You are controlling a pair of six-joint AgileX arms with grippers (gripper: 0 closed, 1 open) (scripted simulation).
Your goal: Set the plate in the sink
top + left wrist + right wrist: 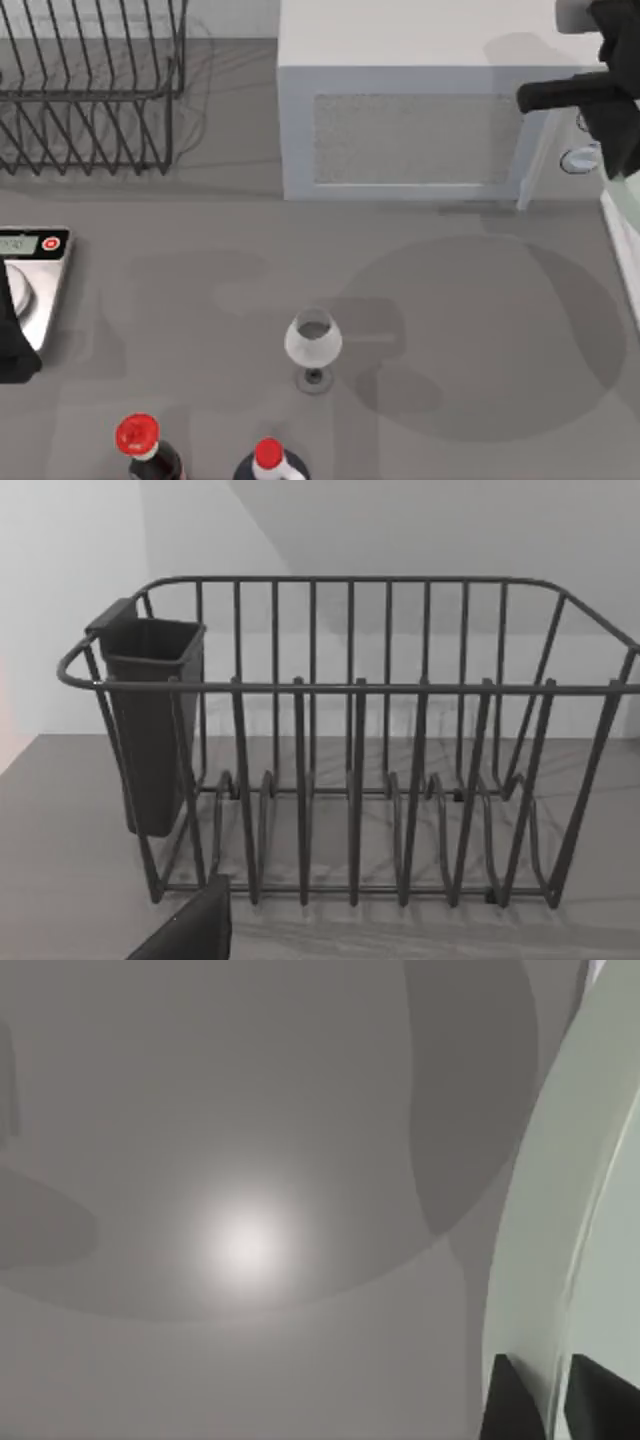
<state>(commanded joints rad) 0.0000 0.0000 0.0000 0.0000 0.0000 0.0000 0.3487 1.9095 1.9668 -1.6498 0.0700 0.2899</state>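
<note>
Table's right edge crops plate [627, 200]; sink [622, 240] rim.

Soft overhead light, broad round shadow on the table [200, 290].

The table [200, 270] is a smooth grey with a sheen. The dish rack [350, 740] is thin dark wire, its cutlery cup [150, 720] matt dark plastic. The wine glass [313, 345] is clear glass. The scale platform [35, 300] looks like brushed metal. The plate [570, 1210] is pale and glossy.
</note>
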